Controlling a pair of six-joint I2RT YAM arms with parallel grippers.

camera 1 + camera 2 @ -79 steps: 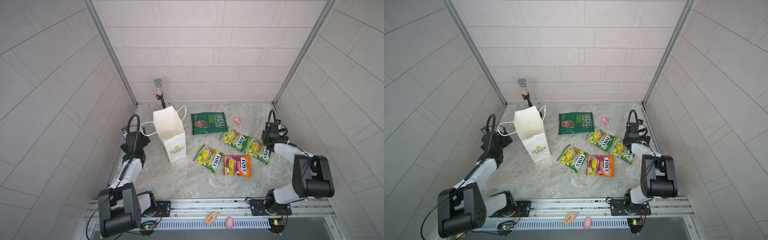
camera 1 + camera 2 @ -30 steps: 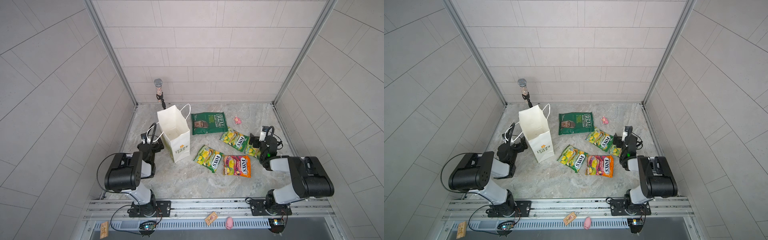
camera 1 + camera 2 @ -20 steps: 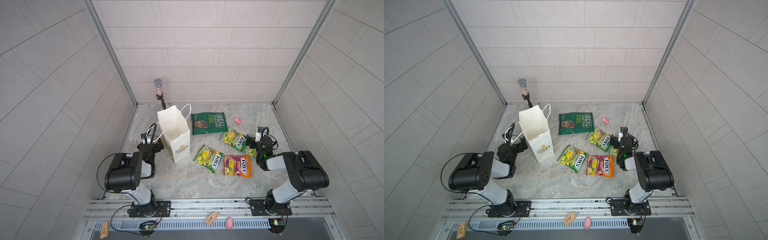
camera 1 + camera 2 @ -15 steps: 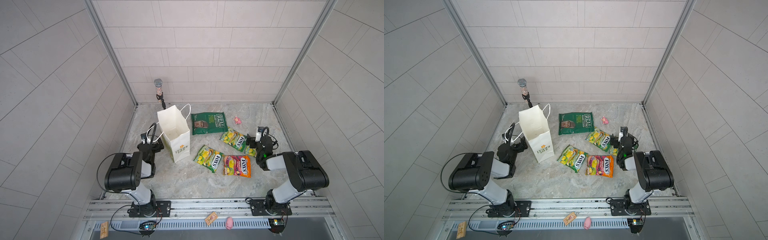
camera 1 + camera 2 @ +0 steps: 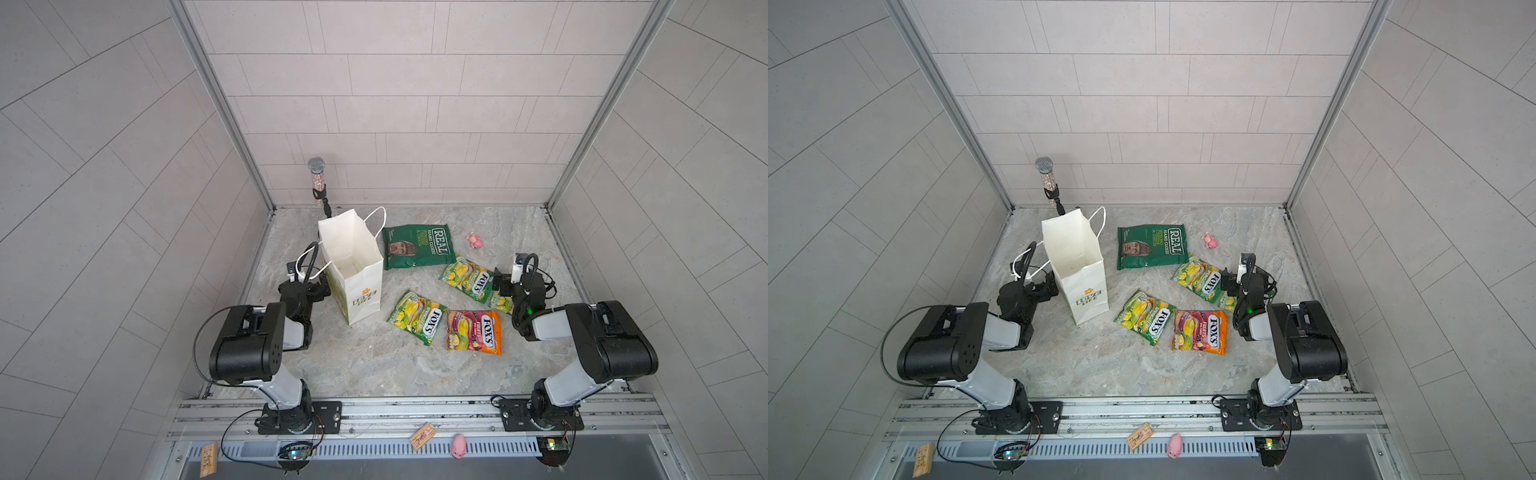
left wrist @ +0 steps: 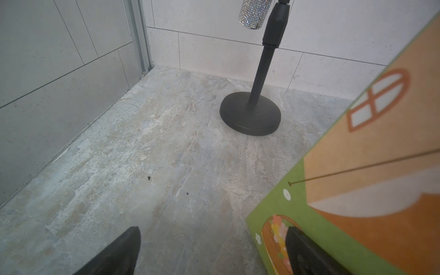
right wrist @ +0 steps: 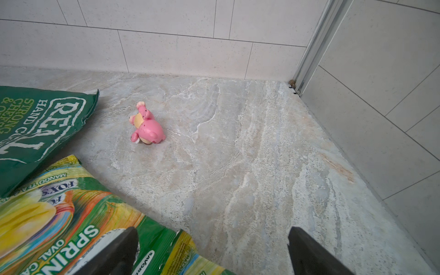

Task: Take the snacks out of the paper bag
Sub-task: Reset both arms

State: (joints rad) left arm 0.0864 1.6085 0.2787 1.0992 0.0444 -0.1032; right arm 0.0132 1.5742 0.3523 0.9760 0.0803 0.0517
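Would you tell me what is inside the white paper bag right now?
In both top views the paper bag stands open, showing only bare white inner walls and floor, with nothing lying in it. The strip just behind its near wall is covered by that wall.

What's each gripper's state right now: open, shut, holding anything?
left gripper: open, holding nothing, next to the paper bag.
right gripper: open, holding nothing, one finger over a FOX'S candy bag.

paper bag (image 5: 360, 286) left of snacks (image 5: 415, 249), microphone stand (image 5: 318, 183) behind it
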